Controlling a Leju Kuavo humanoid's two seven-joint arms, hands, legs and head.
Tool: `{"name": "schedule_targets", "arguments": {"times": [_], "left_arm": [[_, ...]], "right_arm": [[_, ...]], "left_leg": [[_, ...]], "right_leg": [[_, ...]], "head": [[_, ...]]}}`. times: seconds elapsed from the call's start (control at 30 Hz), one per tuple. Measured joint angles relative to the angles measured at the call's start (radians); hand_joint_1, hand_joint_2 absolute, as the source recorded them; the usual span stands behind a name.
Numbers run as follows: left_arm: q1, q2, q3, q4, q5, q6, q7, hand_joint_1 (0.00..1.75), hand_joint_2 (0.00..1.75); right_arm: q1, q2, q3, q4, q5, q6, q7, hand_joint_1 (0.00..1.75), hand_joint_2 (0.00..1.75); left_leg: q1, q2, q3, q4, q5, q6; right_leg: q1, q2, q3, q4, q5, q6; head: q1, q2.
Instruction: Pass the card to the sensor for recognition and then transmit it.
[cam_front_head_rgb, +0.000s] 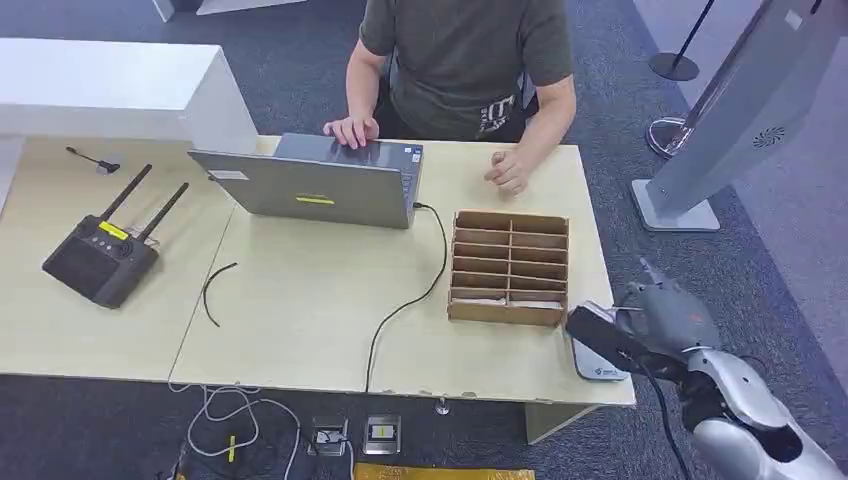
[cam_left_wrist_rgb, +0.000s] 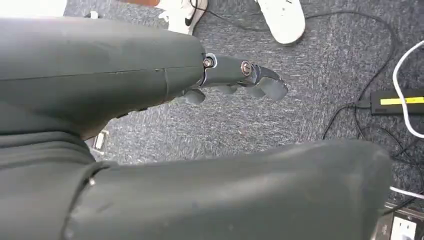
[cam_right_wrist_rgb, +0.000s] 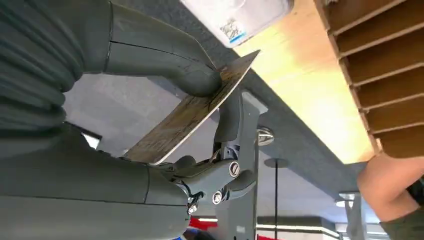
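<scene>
at the left of the head view a black radio unit (cam_front_head_rgb: 100, 262) with two antennas sits on the pale table (cam_front_head_rgb: 300, 330), a short loose black cable (cam_front_head_rgb: 212, 292) beside it. further along, a person leans over an open laptop (cam_front_head_rgb: 320, 185), one hand on its keys. right of that stands a wooden sorting rack (cam_front_head_rgb: 509, 267) of small compartments.

just past the rack, at the table's near right corner, lies the sensor (cam_front_head_rgb: 598, 362), a flat white pad with a blue mark. the right hand (cam_front_head_rgb: 655, 325) hovers over it, thumb pressing up on the card (cam_right_wrist_rgb: 200, 107) with fingers above, so the card is pinched near one end and its free end points toward the sensor without touching it, as far as the wrist view shows.

the card looks thin, light and stiff, with a smooth face likely to slip; i judge a flat pinch near the edge, leaving most of the face bare for reading, suits it.

the left hand (cam_left_wrist_rgb: 240, 80) hangs over the carpet, fingers open and nearly straight and holding nothing.
</scene>
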Motion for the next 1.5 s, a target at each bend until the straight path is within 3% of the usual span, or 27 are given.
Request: {"name": "schedule_targets", "arguments": {"times": [0.43,0.63,0.7,0.77,0.83,1.13,1.5], "left_arm": [[0.000,-0.005,0.019,-0.014,-0.036,-0.002,0.028,0.00,0.00],[-0.002,-0.012,0.032,-0.016,-0.070,-0.018,0.036,0.00,0.00],[-0.022,-0.015,0.028,-0.020,-0.169,-0.043,0.072,0.00,0.00],[-0.066,-0.031,0.015,-0.031,-0.264,-0.039,0.149,0.00,0.00],[-0.107,-0.049,0.004,-0.040,-0.304,-0.031,0.187,0.00,0.00],[-0.140,-0.072,-0.012,-0.071,-0.345,-0.044,0.192,0.00,0.00],[-0.139,-0.078,-0.013,-0.084,-0.334,-0.029,0.200,0.00,0.00]], "right_arm": [[0.037,0.052,-0.035,0.076,-0.018,-0.009,-0.027,1.75,1.75],[0.052,0.068,-0.047,0.107,-0.064,-0.055,-0.046,1.75,1.75],[0.048,0.074,-0.049,0.124,-0.091,-0.063,-0.071,1.75,1.75],[0.031,0.084,-0.046,0.151,-0.122,-0.076,-0.084,1.75,1.75],[0.016,0.098,-0.038,0.179,-0.147,-0.107,-0.091,1.75,1.75],[0.019,0.130,-0.005,0.253,-0.213,-0.174,-0.127,1.75,1.75],[-0.003,0.159,0.031,0.322,-0.237,-0.191,-0.143,1.75,1.75]], "left_leg": [[0.000,0.000,0.000,0.000,0.000,0.000],[0.000,0.000,0.001,0.000,0.000,0.000],[0.000,0.000,0.000,0.000,0.000,0.000],[0.000,-0.002,-0.001,0.000,0.002,0.000],[0.000,-0.004,0.000,0.000,0.003,0.000],[0.000,0.001,0.000,0.000,0.002,-0.001],[0.001,0.002,0.000,0.000,0.002,-0.001]], "right_leg": [[0.000,0.000,0.000,0.000,0.000,0.000],[0.000,0.001,-0.001,0.000,0.000,0.000],[0.000,0.001,-0.001,0.000,0.000,0.000],[0.000,-0.002,0.000,0.000,0.000,0.000],[0.000,-0.005,0.001,0.000,0.001,0.000],[0.000,0.002,-0.001,0.000,0.002,-0.001],[0.001,0.002,-0.001,0.000,0.002,-0.001]], "head": [[0.000,0.000],[0.000,0.000],[0.000,0.000],[0.000,0.000],[0.001,0.000],[0.000,0.000],[0.000,0.000]]}}
